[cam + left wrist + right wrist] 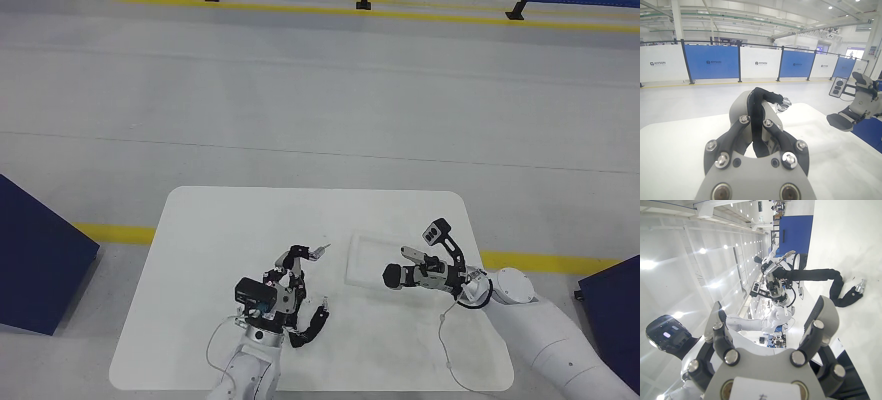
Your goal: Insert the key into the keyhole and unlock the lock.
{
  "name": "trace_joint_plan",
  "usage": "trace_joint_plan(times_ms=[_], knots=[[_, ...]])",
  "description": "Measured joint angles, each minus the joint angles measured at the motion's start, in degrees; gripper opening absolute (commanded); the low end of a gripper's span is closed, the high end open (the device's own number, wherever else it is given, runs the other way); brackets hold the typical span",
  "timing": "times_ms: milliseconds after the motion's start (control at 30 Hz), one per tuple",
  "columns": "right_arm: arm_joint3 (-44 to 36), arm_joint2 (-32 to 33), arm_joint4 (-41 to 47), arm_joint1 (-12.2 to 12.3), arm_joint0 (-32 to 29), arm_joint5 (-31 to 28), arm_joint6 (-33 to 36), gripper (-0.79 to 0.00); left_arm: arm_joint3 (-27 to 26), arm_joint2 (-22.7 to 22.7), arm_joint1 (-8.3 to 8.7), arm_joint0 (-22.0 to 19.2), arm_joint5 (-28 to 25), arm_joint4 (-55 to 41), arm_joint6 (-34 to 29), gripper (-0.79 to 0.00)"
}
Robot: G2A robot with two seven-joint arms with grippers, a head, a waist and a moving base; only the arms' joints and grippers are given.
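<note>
Left claw (755, 108) is clamped on the black cable lock (770, 97) just behind its metal head (784, 103), held above the table (200, 300). What looks like the key (789, 254) juts from the head. The lock's other end (860, 286) lies on the table. Right claw (768, 306) gapes empty nearby

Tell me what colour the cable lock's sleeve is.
Black. The cable lock shows best in the right wrist view.
</note>
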Motion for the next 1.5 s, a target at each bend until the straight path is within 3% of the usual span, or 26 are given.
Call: trace_joint_plan(times_ms=[333, 600, 967, 1200, 1500], knots=[[0.0, 0.0, 0.0, 0.0, 0.0, 0.0, 0.0, 0.0, -8.59, -3.31, 0.34, -6.07, 0.38, 4.88, -8.01, -0.785], [0.0, 0.0, 0.0, 0.0, 0.0, 0.0, 0.0, 0.0, -9.35, -3.84, 0.13, -9.46, 0.98, 6.08, -10.88, -0.785], [0.0, 0.0, 0.0, 0.0, 0.0, 0.0, 0.0, 0.0, 2.17, -2.09, 0.06, -8.08, 2.15, 10.58, -10.56, -0.785], [0.0, 0.0, 0.0, 0.0, 0.0, 0.0, 0.0, 0.0, 10.55, -1.05, -0.13, -10.44, 2.89, 14.41, -13.71, -0.785], [0.0, 0.0, 0.0, 0.0, 0.0, 0.0, 0.0, 0.0, 17.28, 1.19, -0.45, -13.27, 1.02, 18.38, -17.35, -0.785]])
